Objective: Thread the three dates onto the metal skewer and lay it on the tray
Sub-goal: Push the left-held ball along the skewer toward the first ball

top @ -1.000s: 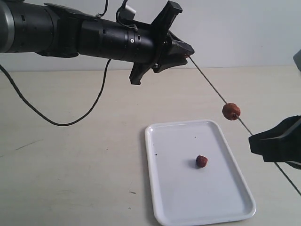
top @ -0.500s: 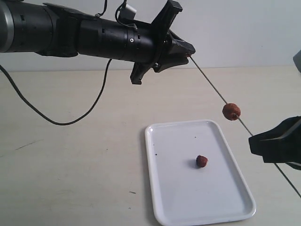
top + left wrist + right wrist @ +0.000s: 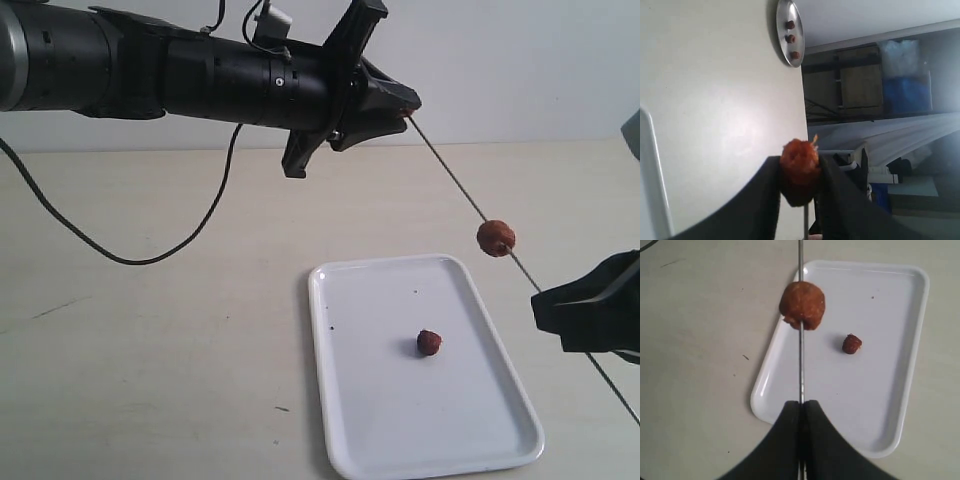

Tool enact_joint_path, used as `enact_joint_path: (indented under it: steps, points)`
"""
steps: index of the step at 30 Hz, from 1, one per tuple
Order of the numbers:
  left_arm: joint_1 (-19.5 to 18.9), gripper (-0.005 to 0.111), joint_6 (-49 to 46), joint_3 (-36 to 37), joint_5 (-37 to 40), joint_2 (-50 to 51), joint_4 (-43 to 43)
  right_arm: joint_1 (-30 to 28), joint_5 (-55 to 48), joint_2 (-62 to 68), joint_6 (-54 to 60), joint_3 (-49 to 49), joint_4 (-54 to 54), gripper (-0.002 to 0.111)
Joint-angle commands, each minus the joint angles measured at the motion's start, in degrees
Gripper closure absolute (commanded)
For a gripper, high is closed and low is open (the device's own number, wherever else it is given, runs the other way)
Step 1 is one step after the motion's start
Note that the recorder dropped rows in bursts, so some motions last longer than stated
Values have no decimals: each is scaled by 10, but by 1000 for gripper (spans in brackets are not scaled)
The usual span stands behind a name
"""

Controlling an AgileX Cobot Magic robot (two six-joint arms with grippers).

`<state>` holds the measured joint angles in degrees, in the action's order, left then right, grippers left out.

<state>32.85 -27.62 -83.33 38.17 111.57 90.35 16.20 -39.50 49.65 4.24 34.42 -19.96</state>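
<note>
My left gripper (image 3: pixel 406 106) is high above the table, shut on a reddish-brown date (image 3: pixel 799 165) at the upper tip of the metal skewer (image 3: pixel 455 178). The thin rod slants down to the right into my right gripper (image 3: pixel 537 298), which is shut on it (image 3: pixel 801 404). A second date (image 3: pixel 495 237) is threaded partway along the skewer (image 3: pixel 801 365), hanging over the tray's far right edge. A third, smaller date (image 3: pixel 429 342) lies loose near the middle of the white tray (image 3: pixel 380 410). The right wrist view shows the threaded date (image 3: pixel 802 305) and the loose one (image 3: pixel 852 344).
A black cable (image 3: pixel 150 258) loops over the table to the left of the tray. In the left wrist view a round metal dish (image 3: pixel 783 15) holding three reddish lumps sits far off on the table. The tray (image 3: pixel 885 410) carries a few dark specks.
My left gripper with its date has edged slightly to the right and up, along the skewer's tip. The threaded date and the right gripper have barely shifted.
</note>
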Motion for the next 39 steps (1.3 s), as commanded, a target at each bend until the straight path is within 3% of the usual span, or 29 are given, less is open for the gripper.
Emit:
enact_joint_path:
  steps: [1,39]
  points:
    - [3,80,-8,0,35,-8,3,-2,18,-2,2,-3,6,108]
    - [-10,80,-24,0,65,-10,19,-2,-1,-2,-49,-3,53,108]
